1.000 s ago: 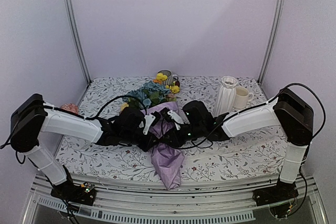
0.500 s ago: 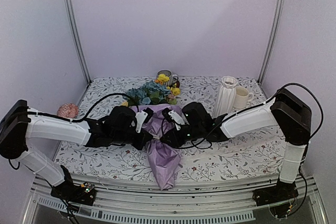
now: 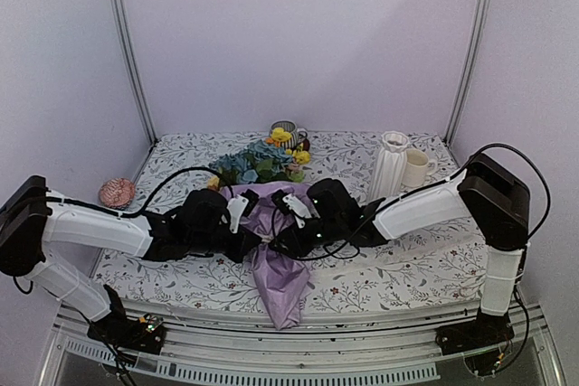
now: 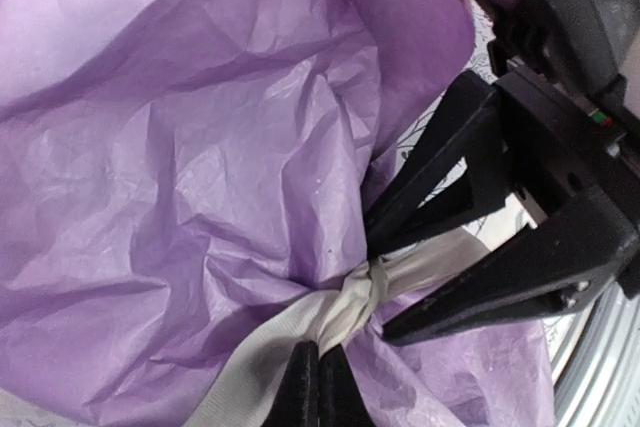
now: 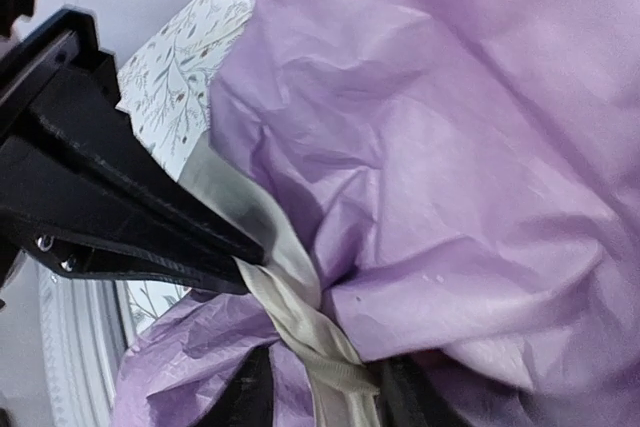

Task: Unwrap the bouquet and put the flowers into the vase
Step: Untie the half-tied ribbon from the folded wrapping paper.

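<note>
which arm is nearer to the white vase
Right. The right arm lies just in front of the vase; the left arm lies beyond the bouquet, far from it.

Robot test booth in a lab

Plain pale-lilac wall panels [image 3: 298,33] close in three sides, framed by bare aluminium uprights [image 3: 127,51]; the worktop [image 3: 398,268] wears a floral-print cloth, with a slotted metal rail [image 3: 362,336] along its near edge; two white-and-black robot arms, the left arm [image 3: 90,223] and the right arm [image 3: 425,208], are bolted there; loose black cables [image 3: 529,164] trail from them.
</note>
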Robot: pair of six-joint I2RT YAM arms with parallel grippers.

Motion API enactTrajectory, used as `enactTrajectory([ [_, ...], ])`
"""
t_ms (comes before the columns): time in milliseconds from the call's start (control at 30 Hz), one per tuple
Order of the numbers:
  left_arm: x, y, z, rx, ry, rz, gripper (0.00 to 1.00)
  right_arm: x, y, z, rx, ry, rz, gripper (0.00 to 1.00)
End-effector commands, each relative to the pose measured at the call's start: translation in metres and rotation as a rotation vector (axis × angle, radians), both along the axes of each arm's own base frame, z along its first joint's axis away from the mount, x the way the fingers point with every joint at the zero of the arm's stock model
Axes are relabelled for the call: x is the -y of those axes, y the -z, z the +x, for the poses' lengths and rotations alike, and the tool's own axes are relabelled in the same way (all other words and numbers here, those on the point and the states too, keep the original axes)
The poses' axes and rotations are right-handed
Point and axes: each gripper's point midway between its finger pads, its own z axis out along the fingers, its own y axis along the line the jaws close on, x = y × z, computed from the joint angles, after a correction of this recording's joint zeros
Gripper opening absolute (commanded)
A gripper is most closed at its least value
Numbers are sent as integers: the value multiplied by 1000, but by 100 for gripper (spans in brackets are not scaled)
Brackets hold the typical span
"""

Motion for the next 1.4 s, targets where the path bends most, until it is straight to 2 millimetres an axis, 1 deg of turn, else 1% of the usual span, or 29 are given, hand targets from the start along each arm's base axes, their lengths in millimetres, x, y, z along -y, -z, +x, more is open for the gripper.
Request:
enactTrajectory([
  [0,4,-11,0,23,-8,-57,0,-11,9,3,7,3,-16,28],
  [67,1,-10,0,23,-23,-53,0,-7,10,8,15,43,-29,21],
  [100,-2,-10,1,26,-37,-47,0,-4,9,11,23,65,-34,15],
  [133,-5,-9,2,26,-52,-44,0,0,7,15,35,92,-37,13],
  [167,-8,-8,3,26,-68,-38,0,5,4,17,43,120,-37,12],
  [200,-11,-7,3,26,-83,-33,0,13,6,16,47,142,-44,11],
  [267,-20,-6,5,24,-117,-24,0,25,-1,19,65,188,-24,11],
  [333,-28,-4,6,18,-145,-22,0,36,-2,20,60,217,-16,11],
  [400,-36,-2,7,11,-171,-23,0,45,1,18,41,237,-21,10],
  [500,-44,1,6,2,-186,-32,0,58,13,15,12,271,-46,9],
  [633,-46,3,2,-5,-175,-46,0,69,21,10,-9,295,-59,11],
  [667,-44,3,0,-6,-158,-54,2,68,19,7,-16,284,-52,13],
  [700,-41,0,-2,-1,-139,-70,6,65,15,4,-18,258,-36,16],
  [733,-38,-2,-4,-1,-117,-84,11,60,9,-1,-8,217,-19,18],
  [767,-35,-5,-6,0,-97,-98,14,56,2,-4,1,189,2,22],
  [833,-32,-10,-8,12,-76,-112,18,45,-14,-9,48,137,28,26],
  [900,-29,-17,-8,28,-52,-119,21,35,-26,-12,93,105,34,26],
  [967,-27,-23,-8,47,-33,-119,23,26,-33,-12,125,85,31,27],
  [1067,-27,-26,-5,65,-30,-91,23,16,-37,-6,142,71,26,26],
  [1200,-26,-24,0,68,-28,-40,22,2,-38,-1,150,43,19,26],
  [1300,-21,-20,-1,55,-1,-30,26,-6,-38,-1,149,19,25,27],
  [1367,-17,-16,-3,43,17,-25,29,-9,-34,-2,141,3,22,27],
])
